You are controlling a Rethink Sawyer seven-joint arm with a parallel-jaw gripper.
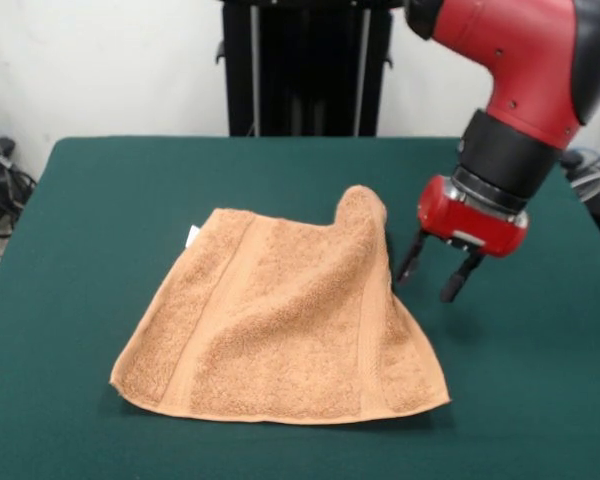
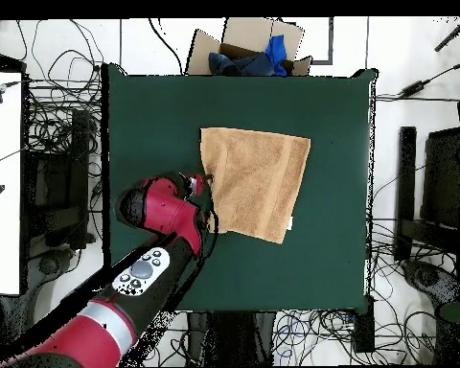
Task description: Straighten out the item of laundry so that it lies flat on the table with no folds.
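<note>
Red-bodied gripper (image 1: 438,273), fingers spread and empty, hovers right of centre in the front view, just beside a raised towel corner. The tan towel (image 1: 280,325) covers the green table's (image 1: 100,200) centre. Overhead, a cardboard box (image 2: 241,48) sits above the table's top edge.

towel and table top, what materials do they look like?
Towel: looks like terry cloth, tan-orange, with a fuzzy looped pile and flatter woven bands near two edges; one corner stands up in a soft fold. Table: dark green, matte, no glare, probably a felt-like cover; what lies under it cannot be seen.
</note>
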